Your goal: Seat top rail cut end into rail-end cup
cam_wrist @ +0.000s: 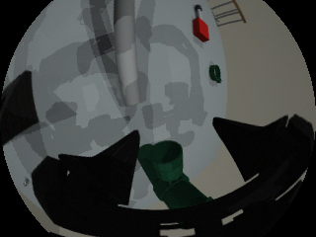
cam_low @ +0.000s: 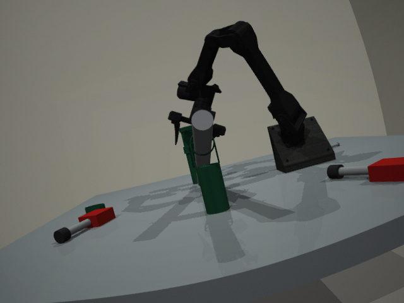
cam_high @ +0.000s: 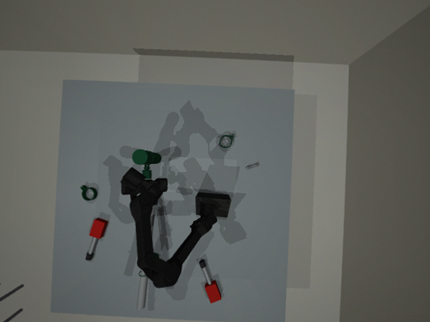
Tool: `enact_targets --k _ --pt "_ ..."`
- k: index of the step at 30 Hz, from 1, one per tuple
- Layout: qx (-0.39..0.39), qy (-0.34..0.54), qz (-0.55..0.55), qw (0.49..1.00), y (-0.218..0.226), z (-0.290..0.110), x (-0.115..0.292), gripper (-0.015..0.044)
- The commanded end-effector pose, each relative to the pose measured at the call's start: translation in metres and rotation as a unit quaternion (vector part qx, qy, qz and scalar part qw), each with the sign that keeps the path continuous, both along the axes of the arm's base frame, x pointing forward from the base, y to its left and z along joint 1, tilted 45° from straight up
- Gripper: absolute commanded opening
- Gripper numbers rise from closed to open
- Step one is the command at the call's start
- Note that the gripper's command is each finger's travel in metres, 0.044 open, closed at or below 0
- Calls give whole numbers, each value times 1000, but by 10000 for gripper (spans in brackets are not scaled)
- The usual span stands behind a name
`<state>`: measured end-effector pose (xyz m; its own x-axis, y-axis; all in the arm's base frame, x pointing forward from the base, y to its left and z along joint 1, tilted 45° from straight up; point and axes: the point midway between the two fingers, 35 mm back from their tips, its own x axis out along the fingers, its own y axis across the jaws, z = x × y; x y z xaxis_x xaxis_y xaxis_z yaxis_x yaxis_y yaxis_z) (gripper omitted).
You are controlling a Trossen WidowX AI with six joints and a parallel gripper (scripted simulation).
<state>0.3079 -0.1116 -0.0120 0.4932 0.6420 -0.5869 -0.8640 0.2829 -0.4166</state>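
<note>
The grey top rail (cam_low: 202, 137) (cam_high: 142, 291) (cam_wrist: 126, 46) passes through the wire loop cap (cam_low: 213, 147) of the short green post (cam_low: 213, 192). The big green post (cam_low: 187, 154) (cam_high: 145, 156) stands behind it. The green rail-end cup (cam_wrist: 165, 158) (cam_high: 147, 172) hangs high on the big post. In the wrist view the cup's mouth looks empty and the rail's end lies apart from it. My gripper (cam_wrist: 177, 126) (cam_low: 197, 130) (cam_high: 146, 182) is open, with one finger on each side of the cup, touching nothing that I can see.
Two red-headed tools (cam_high: 96, 229) (cam_high: 212, 290) (cam_low: 96, 216) (cam_low: 386, 169) (cam_wrist: 200, 28) lie on the table. Two loose green bands (cam_high: 88, 193) (cam_high: 225, 141) (cam_wrist: 215, 74) and a small bolt (cam_high: 252, 165) lie further out. The arm's black base (cam_high: 213, 203) (cam_low: 300, 153) is to the right.
</note>
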Motion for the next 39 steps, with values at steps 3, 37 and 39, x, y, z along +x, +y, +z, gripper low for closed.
enact_targets --k 3,37,39 --pt "15 19 -18 1000 0 9 0 440" --pt "349 459 -408 708 20 153 -29 440" --pt "354 484 -421 681 23 151 -27 440"
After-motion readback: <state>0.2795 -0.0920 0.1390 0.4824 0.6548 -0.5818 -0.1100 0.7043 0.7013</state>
